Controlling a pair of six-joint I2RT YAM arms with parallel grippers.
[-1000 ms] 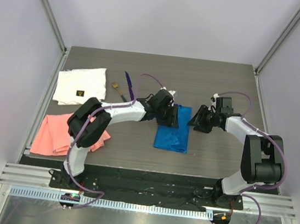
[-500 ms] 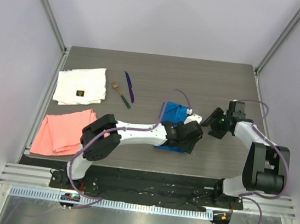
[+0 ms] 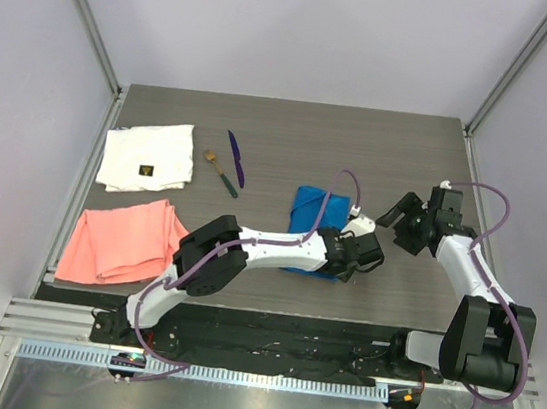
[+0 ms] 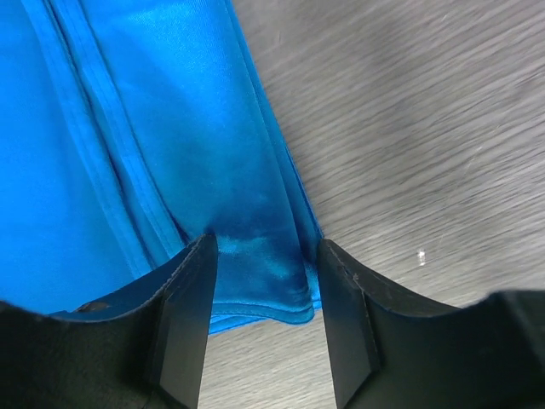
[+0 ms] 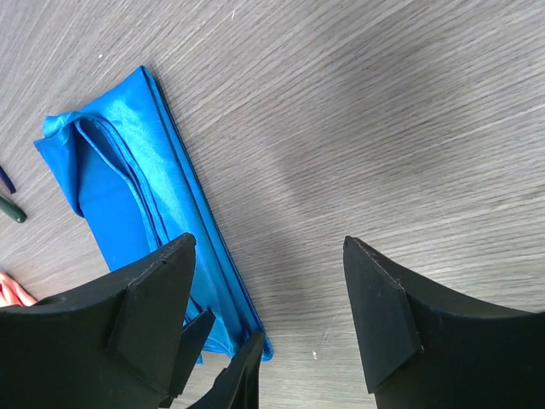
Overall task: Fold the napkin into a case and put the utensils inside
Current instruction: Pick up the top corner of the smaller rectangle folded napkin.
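Note:
The blue napkin (image 3: pixel 309 212) lies folded into a narrow strip at the table's middle; it also shows in the left wrist view (image 4: pixel 170 128) and the right wrist view (image 5: pixel 128 187). My left gripper (image 3: pixel 346 265) is low at the napkin's near right corner, open, and its jaws (image 4: pixel 264 290) straddle that corner without pinching it. My right gripper (image 3: pixel 397 224) is open and empty to the right of the napkin, over bare table (image 5: pixel 268 298). The purple utensil (image 3: pixel 235 157) and the green-handled utensil (image 3: pixel 222 173) lie side by side to the left of the napkin.
A white cloth with a dark label (image 3: pixel 144 155) lies at the far left. A salmon-pink cloth (image 3: pixel 118 240) lies in front of it. The left arm's fingers (image 5: pixel 230 375) show at the bottom of the right wrist view. Walls enclose the table on three sides.
My left arm has moved a little over the napkin to its near right corner. My right gripper has drawn back to the right, away from the napkin.

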